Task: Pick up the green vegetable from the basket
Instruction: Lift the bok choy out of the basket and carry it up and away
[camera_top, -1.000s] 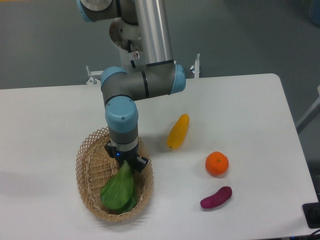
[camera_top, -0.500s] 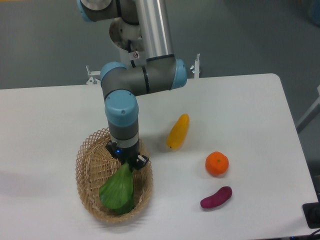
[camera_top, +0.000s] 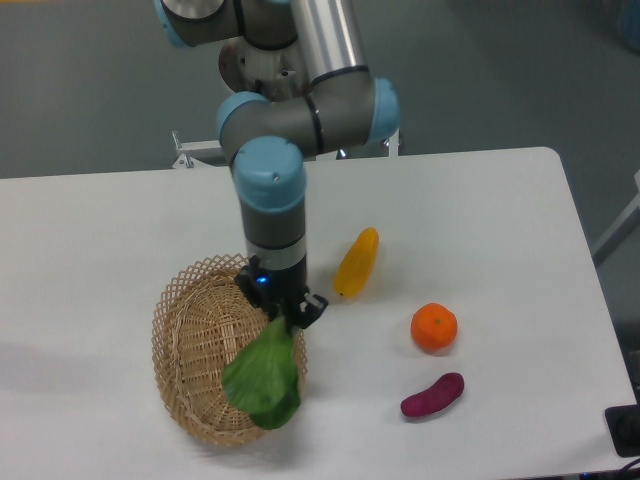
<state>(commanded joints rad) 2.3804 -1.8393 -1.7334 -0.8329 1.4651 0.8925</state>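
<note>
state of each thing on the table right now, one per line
end effector: shut on green vegetable
green vegetable: held, hanging over basket's right rim
basket: upright, nothing else visible inside
yellow squash: lying on table
orange: resting on table
purple sweet potato: lying on table

Looks like a robotics lab or test bench to me, not a kitchen or anybody's home. The giveaway is the grey-and-blue industrial robot arm (camera_top: 272, 170) standing at a plain white table (camera_top: 500, 230) with nothing homey on it. The floor behind is bare dull grey-green, and there are small metal clamps (camera_top: 184, 152) on the table's far edge by the arm's base, which looks like bench rigging. The food is laid out like props: a wicker basket (camera_top: 190, 350), a yellow squash (camera_top: 357, 263), an orange (camera_top: 434, 327) and a purple sweet potato (camera_top: 432, 394), spaced apart on the tabletop. They might be plastic, hard to tell at this resolution.
</note>
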